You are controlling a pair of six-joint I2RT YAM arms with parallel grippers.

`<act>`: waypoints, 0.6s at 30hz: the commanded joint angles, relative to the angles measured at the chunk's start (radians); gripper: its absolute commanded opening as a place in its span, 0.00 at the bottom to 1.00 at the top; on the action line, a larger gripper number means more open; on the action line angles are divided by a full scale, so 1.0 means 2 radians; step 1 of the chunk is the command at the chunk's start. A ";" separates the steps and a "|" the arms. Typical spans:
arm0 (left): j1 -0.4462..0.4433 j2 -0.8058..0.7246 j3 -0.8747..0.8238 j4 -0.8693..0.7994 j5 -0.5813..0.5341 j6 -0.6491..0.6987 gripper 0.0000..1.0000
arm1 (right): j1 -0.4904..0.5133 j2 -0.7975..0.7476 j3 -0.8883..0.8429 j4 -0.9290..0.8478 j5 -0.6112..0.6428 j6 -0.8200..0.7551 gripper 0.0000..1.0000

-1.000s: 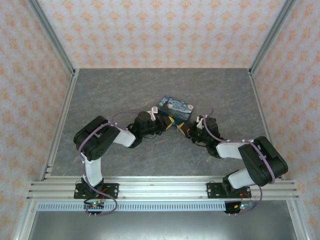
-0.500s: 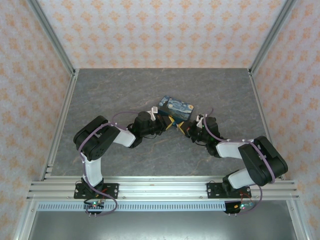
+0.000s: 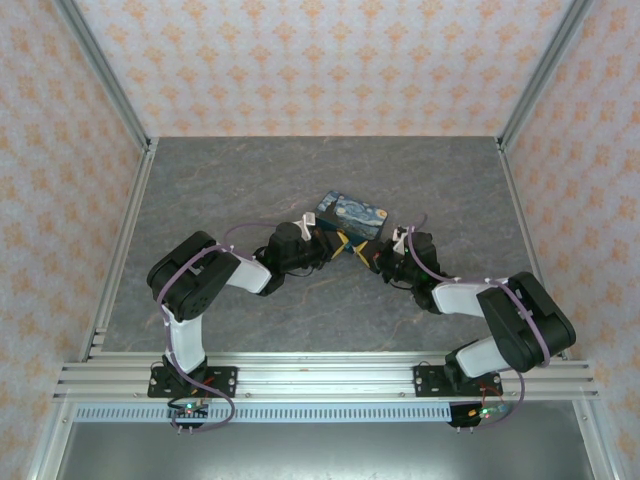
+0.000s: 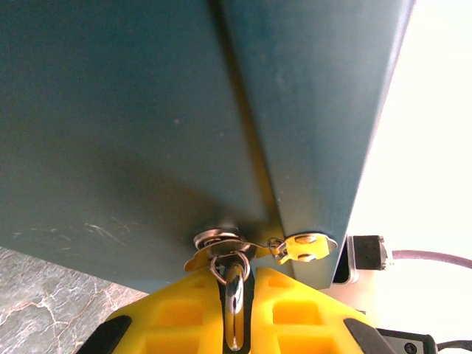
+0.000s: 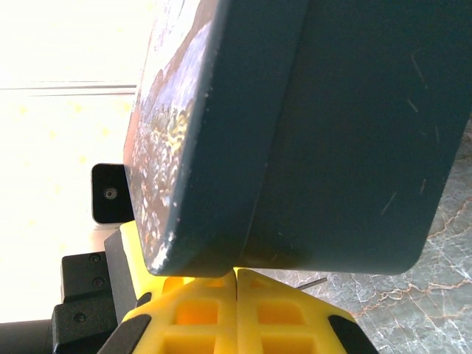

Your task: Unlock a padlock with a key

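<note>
The left tool [image 4: 234,284] has its yellow fingers pinched narrow on the padlock [image 4: 234,313]. The padlock's shackle is a thin silver sliver standing upright, its tip at the round metal clasp [image 4: 217,240] on the lower edge of the blue box [image 4: 147,110]. The right tool [image 5: 236,279] has its fingers pressed together with no gap, up against the box's lower edge. On the table [image 3: 250,180] the tools meet the box from 8 and 4 o'clock.

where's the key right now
Right wrist view, bottom centre: the key is pinched between the yellow fingers of the right gripper, close to the blue box.
</note>
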 commanded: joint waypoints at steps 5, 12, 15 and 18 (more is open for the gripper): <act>-0.003 0.005 0.012 0.026 0.010 -0.011 0.00 | -0.002 0.016 0.016 0.029 -0.003 0.001 0.00; -0.005 0.005 0.014 0.032 0.011 -0.017 0.00 | -0.002 0.027 0.016 0.044 0.000 0.001 0.00; -0.006 0.004 0.014 0.031 0.012 -0.017 0.00 | -0.003 0.030 0.013 0.052 0.006 0.000 0.00; -0.006 0.005 0.015 0.032 0.012 -0.021 0.00 | -0.004 0.036 0.006 0.081 0.011 -0.002 0.00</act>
